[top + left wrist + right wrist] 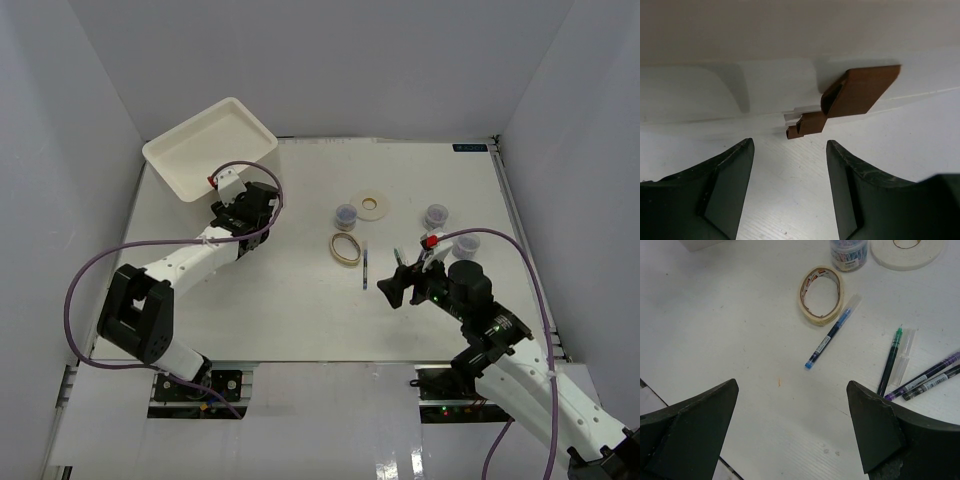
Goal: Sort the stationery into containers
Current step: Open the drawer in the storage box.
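The white drawer unit stands at the far left; its front and a brown handle fill the left wrist view. My left gripper is open and empty, just short of that handle. My right gripper is open and empty above bare table. Ahead of it lie a blue pen, a beige tape ring, a green pen, a pale stick and purple pens. A white tape ring and three jars sit farther back.
White walls enclose the table on the left, back and right. Purple cables loop off both arms. The right arm's body partly covers the pens in the top view.
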Tool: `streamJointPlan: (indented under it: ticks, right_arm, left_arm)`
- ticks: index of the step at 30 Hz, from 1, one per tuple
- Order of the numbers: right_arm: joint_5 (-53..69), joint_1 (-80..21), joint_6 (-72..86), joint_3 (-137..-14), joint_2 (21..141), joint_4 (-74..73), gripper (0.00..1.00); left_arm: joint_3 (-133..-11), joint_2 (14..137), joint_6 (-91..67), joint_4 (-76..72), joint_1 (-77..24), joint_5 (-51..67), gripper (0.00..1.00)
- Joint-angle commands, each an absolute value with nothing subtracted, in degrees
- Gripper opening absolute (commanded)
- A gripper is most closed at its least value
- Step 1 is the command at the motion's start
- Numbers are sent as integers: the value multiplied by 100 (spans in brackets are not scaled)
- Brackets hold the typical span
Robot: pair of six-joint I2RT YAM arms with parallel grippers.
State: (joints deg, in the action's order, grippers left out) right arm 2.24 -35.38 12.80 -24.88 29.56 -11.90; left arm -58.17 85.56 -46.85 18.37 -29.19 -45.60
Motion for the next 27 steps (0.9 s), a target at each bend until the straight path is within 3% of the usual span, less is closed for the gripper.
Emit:
streamJointPlan:
  ticks: [1,27]
  right_arm:
    - [316,-3551,1160,-2478,2874,-949,95]
    - [352,-3551,1099,-2364,2742,-897,95]
  left_arm:
    - [-6126,8692,-4457,1521,-2927,-4799,70]
    - [-6530,9413,-4157,1362,-2927,-5247,47]
